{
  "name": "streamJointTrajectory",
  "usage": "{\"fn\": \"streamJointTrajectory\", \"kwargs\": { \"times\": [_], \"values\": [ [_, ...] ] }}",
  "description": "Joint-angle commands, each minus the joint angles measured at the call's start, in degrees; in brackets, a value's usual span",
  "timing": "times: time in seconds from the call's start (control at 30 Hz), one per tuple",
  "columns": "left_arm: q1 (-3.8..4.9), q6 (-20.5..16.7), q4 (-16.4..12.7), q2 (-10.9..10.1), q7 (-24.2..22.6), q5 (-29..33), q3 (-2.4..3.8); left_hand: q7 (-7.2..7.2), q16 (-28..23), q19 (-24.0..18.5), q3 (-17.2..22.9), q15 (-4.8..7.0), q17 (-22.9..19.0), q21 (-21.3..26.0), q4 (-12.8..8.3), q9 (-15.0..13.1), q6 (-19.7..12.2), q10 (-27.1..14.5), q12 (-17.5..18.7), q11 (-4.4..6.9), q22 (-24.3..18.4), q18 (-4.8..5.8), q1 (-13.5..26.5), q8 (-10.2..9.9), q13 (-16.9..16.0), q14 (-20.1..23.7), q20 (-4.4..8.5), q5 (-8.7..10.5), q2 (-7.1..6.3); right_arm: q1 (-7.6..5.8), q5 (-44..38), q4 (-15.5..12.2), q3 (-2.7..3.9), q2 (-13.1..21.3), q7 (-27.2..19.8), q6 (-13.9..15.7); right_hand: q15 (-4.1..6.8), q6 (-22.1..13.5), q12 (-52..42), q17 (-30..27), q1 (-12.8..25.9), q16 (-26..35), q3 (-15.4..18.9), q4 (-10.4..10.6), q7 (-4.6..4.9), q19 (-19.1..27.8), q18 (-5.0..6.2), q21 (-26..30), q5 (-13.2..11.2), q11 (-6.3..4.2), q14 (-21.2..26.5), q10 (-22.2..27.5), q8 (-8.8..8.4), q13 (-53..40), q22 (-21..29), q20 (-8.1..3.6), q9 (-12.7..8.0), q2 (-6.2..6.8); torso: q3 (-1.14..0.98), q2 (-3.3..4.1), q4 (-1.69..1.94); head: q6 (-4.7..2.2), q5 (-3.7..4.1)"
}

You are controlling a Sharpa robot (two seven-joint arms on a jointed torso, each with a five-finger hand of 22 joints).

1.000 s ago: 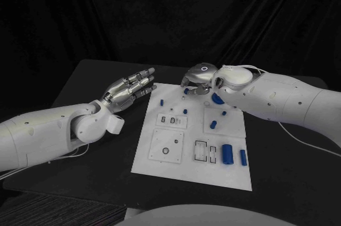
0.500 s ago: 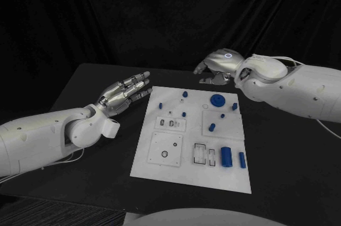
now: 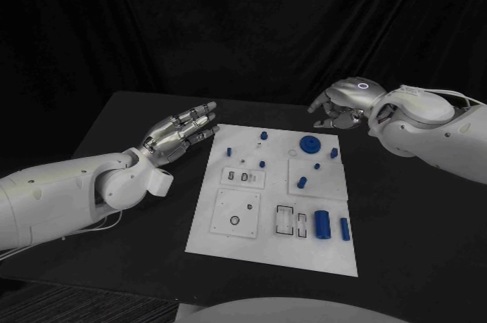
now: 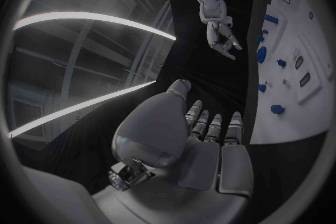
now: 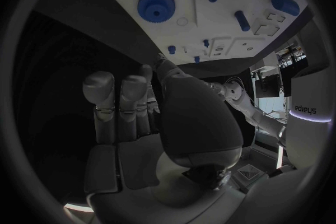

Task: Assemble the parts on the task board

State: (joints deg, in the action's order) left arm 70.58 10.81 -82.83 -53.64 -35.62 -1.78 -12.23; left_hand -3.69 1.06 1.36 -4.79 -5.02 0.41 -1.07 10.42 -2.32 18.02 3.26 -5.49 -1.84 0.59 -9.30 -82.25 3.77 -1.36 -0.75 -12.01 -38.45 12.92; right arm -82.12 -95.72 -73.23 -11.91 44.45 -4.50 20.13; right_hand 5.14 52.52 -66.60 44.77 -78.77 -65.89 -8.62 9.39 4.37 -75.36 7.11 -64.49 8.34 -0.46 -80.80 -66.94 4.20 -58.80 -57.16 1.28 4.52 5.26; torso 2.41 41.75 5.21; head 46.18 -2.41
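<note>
White board point(image 3: 272, 217) lies mid-table in the head view, blue parts on it; the right hand point(image 3: 340, 106) has lifted away beyond its far edge, fingers curled, seemingly empty. The left hand point(image 3: 181, 131) rests spread beside it. The right wrist view shows the gear point(image 5: 157, 5) seated.

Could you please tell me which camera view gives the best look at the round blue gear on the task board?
The right wrist view: the blue gear appears large, teeth visible. The head view shows it small; the left wrist view shows it edge-on.
</note>
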Motion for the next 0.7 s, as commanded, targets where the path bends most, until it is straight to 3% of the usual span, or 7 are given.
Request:
{"fn": "streamJointTrajectory", "kwargs": {
  "times": [0.03, 0.13, 0.17, 0.2, 0.23, 0.27, 0.7],
  "values": [
    [0.06, 0.47, -0.07, 0.13, -0.88, 0.01, 0.05, -0.01, 0.27, 0.18, 0.37, -0.32, 0.07, 0.07, -0.17, -0.08, 0.10, -0.08, -0.36, -0.15, 0.07, -1.06, -0.47, 0.20, -0.05, 0.06, -0.37, -0.39, -0.06, 0.82, 0.31, 0.55, 0.02, 0.12, 3.87, -3.79, -0.03, 0.04, -13.41, 9.64, 1.99, -5.62, 1.44, 0.96, 0.01, -1.98, -0.60, -3.20, -0.52, -0.16, -2.19, -9.54, -0.01, -15.49, -4.27, -0.01, 0.15, -0.18, 0.21, -0.20, -0.30, 0.12, -0.23],
    [0.04, 0.55, -0.03, 0.14, -0.83, 0.01, 0.05, -0.01, 0.27, 0.18, 0.37, -0.32, 0.07, 0.07, -0.17, -0.08, 0.10, -0.08, -0.36, -0.15, 0.07, -1.06, -0.47, 0.20, -0.05, 0.06, -0.37, -0.39, -0.06, 1.66, 0.31, 1.11, 0.02, 0.08, 4.64, -5.41, 0.02, -0.59, -19.83, 20.74, 5.13, -11.84, 2.98, 2.75, -0.15, -4.18, -1.69, -7.51, -0.74, -0.34, -4.39, -17.52, -0.15, -25.03, -9.77, -0.05, 0.15, -0.36, 0.18, -0.15, -0.31, 0.06, -0.17],
    [0.04, 0.56, -0.02, 0.14, -0.83, 0.01, 0.05, -0.01, 0.27, 0.18, 0.37, -0.32, 0.07, 0.07, -0.17, -0.08, 0.10, -0.08, -0.36, -0.15, 0.07, -1.06, -0.47, 0.20, -0.05, 0.06, -0.37, -0.39, -0.06, 1.89, 0.31, 1.28, 0.02, 0.04, 4.81, -5.92, -0.02, -0.93, -23.31, 31.15, 6.91, -17.32, 3.74, 4.00, -0.34, -5.74, -2.51, -10.65, -1.20, -0.60, -6.45, -22.91, -0.17, -31.04, -13.71, -0.05, 0.17, -0.28, 0.13, -0.11, -0.32, 0.02, -0.18],
    [0.03, 0.57, -0.01, 0.13, -0.83, 0.01, 0.05, -0.01, 0.27, 0.18, 0.37, -0.32, 0.07, 0.07, -0.17, -0.08, 0.10, -0.08, -0.36, -0.15, 0.07, -1.06, -0.47, 0.20, -0.05, 0.06, -0.37, -0.39, -0.06, 2.15, 0.31, 1.50, 0.02, -0.05, 5.07, -6.50, -0.02, -0.93, -23.31, 31.15, 6.91, -17.32, 3.74, 4.00, -0.34, -5.74, -2.51, -10.65, -1.20, -0.60, -6.45, -22.91, -0.17, -31.04, -13.71, -0.05, 0.17, -0.28, 0.10, -0.09, -0.35, 0.00, -0.21],
    [0.03, 0.60, 0.00, 0.13, -0.82, 0.01, 0.05, -0.01, 0.27, 0.18, 0.37, -0.32, 0.07, 0.07, -0.17, -0.08, 0.10, -0.08, -0.36, -0.15, 0.07, -1.06, -0.47, 0.20, -0.05, 0.06, -0.37, -0.39, -0.06, 2.48, 0.31, 1.78, 0.01, -0.19, 5.40, -7.21, -0.01, -1.41, -23.40, 39.24, 8.04, -21.35, 4.04, 5.06, -0.60, -6.72, -3.04, -12.96, -1.10, -0.84, -7.97, -23.06, -0.16, -31.20, -16.60, -0.08, 0.17, 0.21, 0.09, -0.12, -0.38, 0.04, -0.30],
    [0.02, 0.62, 0.02, 0.13, -0.82, 0.01, 0.05, -0.01, 0.27, 0.18, 0.37, -0.32, 0.07, 0.07, -0.17, -0.08, 0.10, -0.08, -0.36, -0.15, 0.07, -1.06, -0.47, 0.20, -0.05, 0.06, -0.37, -0.39, -0.06, 2.68, 0.31, 1.99, 0.01, -0.31, 5.59, -7.66, 0.11, -1.87, -23.40, 41.27, 8.58, -22.30, 4.07, 5.60, -0.75, -6.91, -3.15, -13.48, -0.97, -0.92, -8.36, -23.06, -0.28, -31.20, -17.27, -0.15, 0.10, 0.26, 0.15, -0.19, -0.35, 0.10, -0.31],
    [-0.02, 0.82, 0.12, 0.17, -0.74, 0.01, 0.05, 0.02, 0.28, 0.18, 0.49, -0.47, 0.08, 0.08, -0.27, -0.07, 0.05, -0.12, -0.34, -0.11, 0.07, -1.06, -0.48, 0.19, -0.04, 0.05, -0.41, -0.40, -0.06, 4.35, 0.31, 4.17, 0.02, -1.79, 6.17, -8.60, 0.43, -2.96, -23.40, 44.69, 8.78, -23.86, 3.22, 6.62, -0.82, -7.92, -3.82, -16.04, 0.05, -1.07, -9.06, -23.06, -0.13, -31.20, -20.72, -0.45, 0.08, 1.09, 0.15, -0.19, -0.17, 0.29, -0.21]
  ]
}}
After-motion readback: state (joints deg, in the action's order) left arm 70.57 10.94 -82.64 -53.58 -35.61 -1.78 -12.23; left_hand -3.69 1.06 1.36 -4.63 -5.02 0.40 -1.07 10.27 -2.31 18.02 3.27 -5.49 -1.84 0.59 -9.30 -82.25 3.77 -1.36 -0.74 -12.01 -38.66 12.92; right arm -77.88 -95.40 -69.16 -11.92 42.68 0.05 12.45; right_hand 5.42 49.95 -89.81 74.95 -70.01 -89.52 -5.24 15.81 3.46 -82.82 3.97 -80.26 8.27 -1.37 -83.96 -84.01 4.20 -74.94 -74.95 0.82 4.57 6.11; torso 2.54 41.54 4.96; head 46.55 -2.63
